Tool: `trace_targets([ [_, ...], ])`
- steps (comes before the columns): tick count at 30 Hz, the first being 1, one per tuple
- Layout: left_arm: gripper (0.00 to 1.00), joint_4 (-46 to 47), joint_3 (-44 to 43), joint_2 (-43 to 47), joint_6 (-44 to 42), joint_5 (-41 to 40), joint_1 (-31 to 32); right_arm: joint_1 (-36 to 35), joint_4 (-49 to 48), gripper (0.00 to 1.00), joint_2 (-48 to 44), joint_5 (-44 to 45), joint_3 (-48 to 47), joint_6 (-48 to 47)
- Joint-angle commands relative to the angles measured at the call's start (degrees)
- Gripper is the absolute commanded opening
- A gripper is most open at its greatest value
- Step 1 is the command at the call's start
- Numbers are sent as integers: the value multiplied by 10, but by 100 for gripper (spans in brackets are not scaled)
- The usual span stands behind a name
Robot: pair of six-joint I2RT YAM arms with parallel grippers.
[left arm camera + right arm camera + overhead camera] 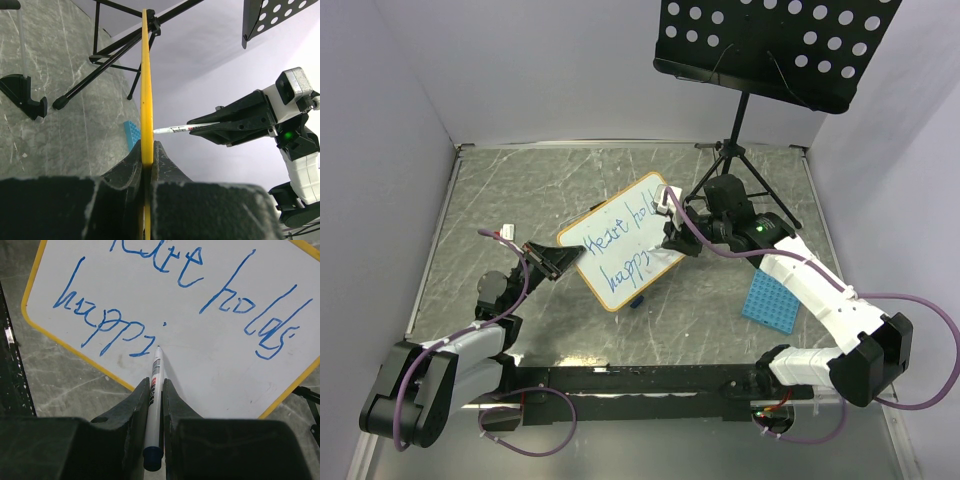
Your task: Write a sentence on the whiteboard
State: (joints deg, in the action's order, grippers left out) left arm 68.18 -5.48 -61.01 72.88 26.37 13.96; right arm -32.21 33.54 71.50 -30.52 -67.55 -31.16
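Note:
The whiteboard point(605, 232) is held tilted above the table, and my left gripper point(558, 262) is shut on its left edge. In the left wrist view its yellow frame point(146, 75) shows edge-on, pinched between the left gripper point(146, 150) jaws. The sentence point(175, 295) is blue handwriting, with "holds" on the first line and "happi" on the second. My right gripper point(156, 382) is shut on a white marker point(155, 405). The marker's tip touches the board just right of the last "i". From the left wrist the marker point(185, 129) meets the board's face.
A black perforated music stand point(770, 50) rises at the back, and its tripod legs point(735, 165) spread behind the board. A blue grid tray point(770, 300) lies on the table at the right. A small blue thing shows by the board's lower edge point(22, 92), against the marbled table point(500, 190).

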Motion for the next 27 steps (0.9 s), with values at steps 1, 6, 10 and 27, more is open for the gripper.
trace_targets([
  [1,1,99,-16,8,21,2,0,4,-1,0,5,-8,-24,-4],
  [6,1,98,-15,10,21,2,0,4,14,0,3,-9,-23,-11],
  [10,1,94,-14,13,19,0,0,4,23,0,0,-6,-21,-16],
  [27,1,104,-12,5,21,2,0,5,43,0,2,-17,-30,-29],
])
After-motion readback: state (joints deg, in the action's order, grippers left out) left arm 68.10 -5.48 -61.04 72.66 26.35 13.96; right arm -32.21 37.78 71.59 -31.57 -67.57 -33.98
